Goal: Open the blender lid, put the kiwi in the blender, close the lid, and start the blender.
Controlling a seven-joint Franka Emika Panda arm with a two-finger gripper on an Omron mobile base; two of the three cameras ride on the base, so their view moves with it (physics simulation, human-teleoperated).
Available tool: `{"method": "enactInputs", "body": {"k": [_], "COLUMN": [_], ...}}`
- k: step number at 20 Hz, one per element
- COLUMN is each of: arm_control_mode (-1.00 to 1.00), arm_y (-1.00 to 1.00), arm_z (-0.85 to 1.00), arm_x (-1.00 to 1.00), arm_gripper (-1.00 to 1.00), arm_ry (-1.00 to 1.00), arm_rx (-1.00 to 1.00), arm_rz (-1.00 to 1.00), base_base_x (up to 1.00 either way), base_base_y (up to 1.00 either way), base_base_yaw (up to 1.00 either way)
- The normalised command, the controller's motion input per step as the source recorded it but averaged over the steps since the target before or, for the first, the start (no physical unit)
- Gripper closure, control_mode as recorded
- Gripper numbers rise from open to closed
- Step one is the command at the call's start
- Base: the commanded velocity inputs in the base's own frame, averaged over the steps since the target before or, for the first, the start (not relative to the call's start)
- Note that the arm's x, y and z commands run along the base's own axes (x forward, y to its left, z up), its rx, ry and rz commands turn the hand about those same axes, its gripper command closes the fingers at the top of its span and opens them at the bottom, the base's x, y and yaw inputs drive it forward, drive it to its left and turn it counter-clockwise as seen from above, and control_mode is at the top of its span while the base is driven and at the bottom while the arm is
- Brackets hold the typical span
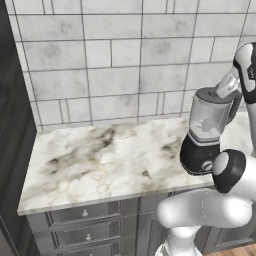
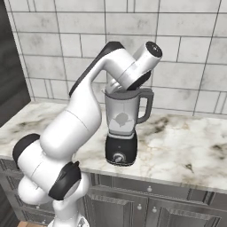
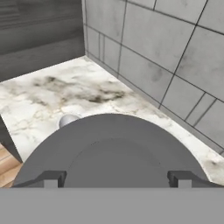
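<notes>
The blender point(image 2: 122, 133) stands on the marble desk point(image 1: 100, 155) near the tiled wall, its lid point(image 3: 109, 148) on the jar. The claw point(image 3: 116, 178) hangs just above, fingers spread wide to either side of the lid, apparently letting go of it after closing the jar.

Light was flat and even all round, bright enough, no obvious source. The worktop point(image 1: 100, 155) showed almost no cast shadow, just a soft dark patch under the blender point(image 2: 122, 128) near its front edge. No glare anywhere. All three renders looked low-res and a bit soft, hand view especially, with straight tile lines right to the edges.
</notes>
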Motion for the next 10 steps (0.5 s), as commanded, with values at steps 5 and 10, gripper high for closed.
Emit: {"method": "enactInputs", "body": {"k": [5,10], "arm_control_mode": [-1.0,-1.0], "arm_y": [0.0,0.0], "arm_z": [-0.11,0.02], "arm_x": [-0.01,0.0], "arm_gripper": [-1.0,-1.0], "arm_ry": [-0.01,0.0], "arm_rx": [0.0,0.0], "arm_rz": [0.0,0.0], "base_base_x": [0.0,0.0], "base_base_y": [0.0,0.0], "base_base_yaw": [0.0,0.0]}}
